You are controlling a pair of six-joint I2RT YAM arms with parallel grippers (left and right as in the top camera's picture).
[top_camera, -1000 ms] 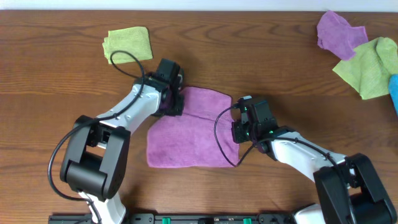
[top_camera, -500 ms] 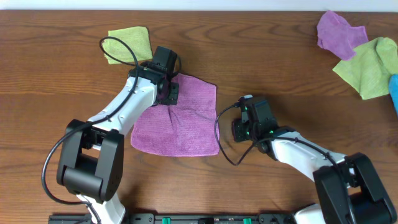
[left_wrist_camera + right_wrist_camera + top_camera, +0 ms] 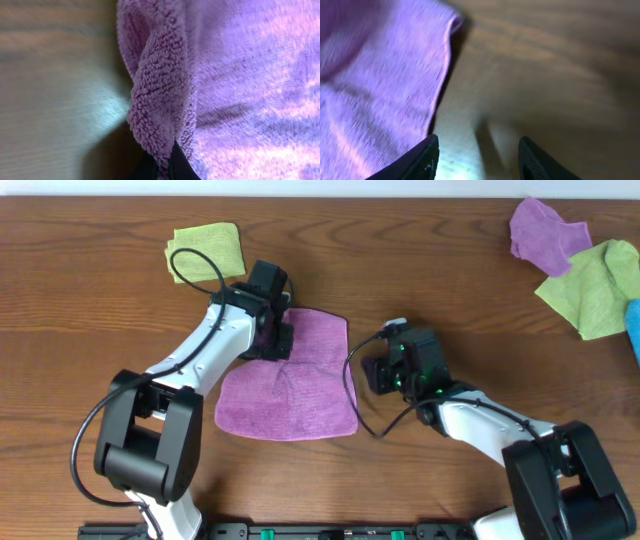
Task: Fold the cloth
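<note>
**Risk: one-point pinch on the cloth, so the fold is likely to go skewed**

- The cloth (image 3: 290, 385) is lying near the middle of the bench (image 3: 450, 270). It is mostly flat, with creases fanning out from its upper-left edge. I can't tell how many layers there are, and the tag isn't showing.
- The left end effector (image 3: 277, 338) is clenching on that upper-left edge. The left wrist view shows a bunched ridge of pile running down into the fingertips (image 3: 176, 167), not a clean corner.
- The right end effector (image 3: 480, 157) is hanging released just beside the cloth's right edge, with only bare wood between its fingers. It is not touching the fabric.

What I'm worrying about:
- Any pull from the left side alone is going to pivot the cloth around that single pinch, so the edges are likely to end up misaligned.
- The bunched ridge may be hiding a second layer, in which case the pull would be dragging a wrinkle into the fold.
- The pile is soft, so a shallow bite risks slipping out mid-lift.
- If the right end effector closes where it is, it's grabbing nothing or scraping the bench. It needs to get over the edge first.
- The right arm's cable (image 3: 348, 385) is looping over the cloth's right edge and could snag or tug it.
- A lime-green cloth (image 3: 207, 250) is lying near the left arm and could get swept if the arm swings outward.
</note>
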